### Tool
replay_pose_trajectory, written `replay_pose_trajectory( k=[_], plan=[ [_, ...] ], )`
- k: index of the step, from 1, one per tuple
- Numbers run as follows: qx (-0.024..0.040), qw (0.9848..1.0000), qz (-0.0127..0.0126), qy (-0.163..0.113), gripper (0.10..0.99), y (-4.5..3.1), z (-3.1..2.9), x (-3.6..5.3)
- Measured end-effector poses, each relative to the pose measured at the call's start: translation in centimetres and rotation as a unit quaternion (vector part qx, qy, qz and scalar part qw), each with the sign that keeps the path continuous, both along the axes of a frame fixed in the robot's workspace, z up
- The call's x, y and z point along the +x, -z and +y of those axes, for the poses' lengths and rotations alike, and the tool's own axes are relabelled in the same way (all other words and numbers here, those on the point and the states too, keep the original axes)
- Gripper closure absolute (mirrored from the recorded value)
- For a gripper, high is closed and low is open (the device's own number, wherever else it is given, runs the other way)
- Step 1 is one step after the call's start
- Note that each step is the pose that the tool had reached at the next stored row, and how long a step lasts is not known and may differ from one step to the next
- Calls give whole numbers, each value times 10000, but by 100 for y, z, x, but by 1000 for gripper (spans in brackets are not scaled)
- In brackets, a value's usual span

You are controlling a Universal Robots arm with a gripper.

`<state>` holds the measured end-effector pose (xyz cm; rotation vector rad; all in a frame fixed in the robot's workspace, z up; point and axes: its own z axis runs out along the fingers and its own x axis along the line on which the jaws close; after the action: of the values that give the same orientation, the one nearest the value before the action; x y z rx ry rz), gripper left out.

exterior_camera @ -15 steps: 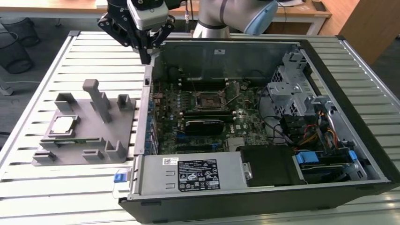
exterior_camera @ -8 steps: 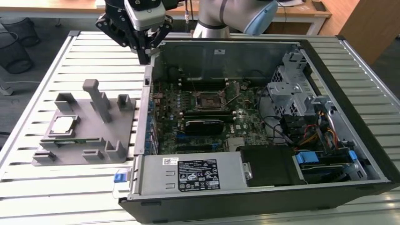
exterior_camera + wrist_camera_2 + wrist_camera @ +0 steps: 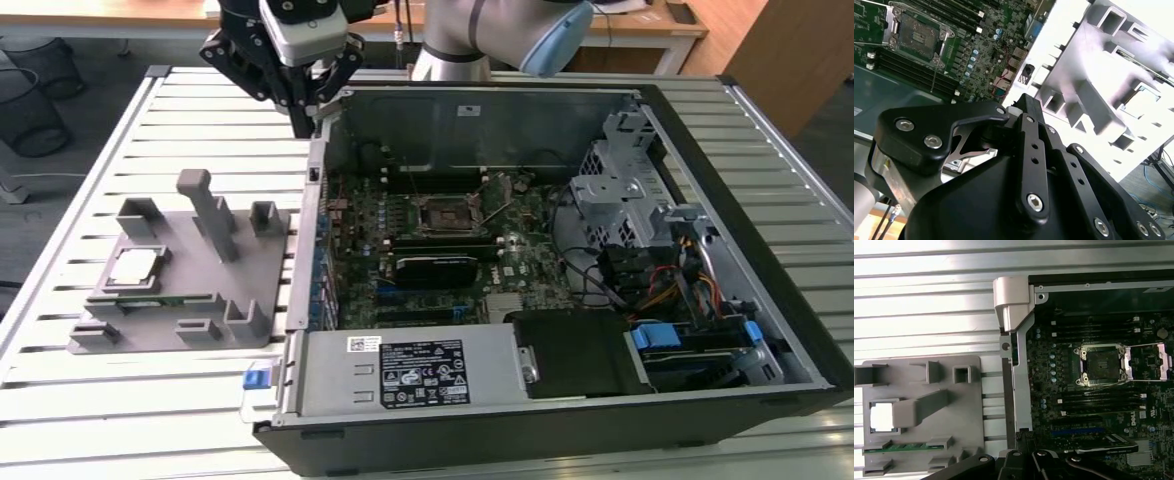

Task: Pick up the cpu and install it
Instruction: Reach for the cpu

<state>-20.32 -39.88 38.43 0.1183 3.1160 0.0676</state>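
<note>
cpu [image 3: 138,268] on fixture [image 3: 200,330], well apart from gripper [image 3: 304,128], seemingly over case wall [image 3: 316,230]

Bright light is bouncing off the slatted table [image 3: 929,300] in the first wrist view, the cpu [image 3: 882,417] glaring white. The grey fixture [image 3: 1094,65] is blowing out in the second wrist view. The motherboard [image 3: 441,240] is sitting in soft shadow in the exterior view.

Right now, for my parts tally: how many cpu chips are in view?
1. The cpu lies in the grey fixture, at the exterior view's left of the computer case. The motherboard socket looks empty; none seems hidden.
</note>
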Motion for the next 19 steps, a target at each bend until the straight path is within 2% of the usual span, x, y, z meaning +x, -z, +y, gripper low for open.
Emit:
replay_pose_trajectory(
  k=[19],
  plan=[
    [0,10000,4,0,980,15,0,-84]
  ],
)
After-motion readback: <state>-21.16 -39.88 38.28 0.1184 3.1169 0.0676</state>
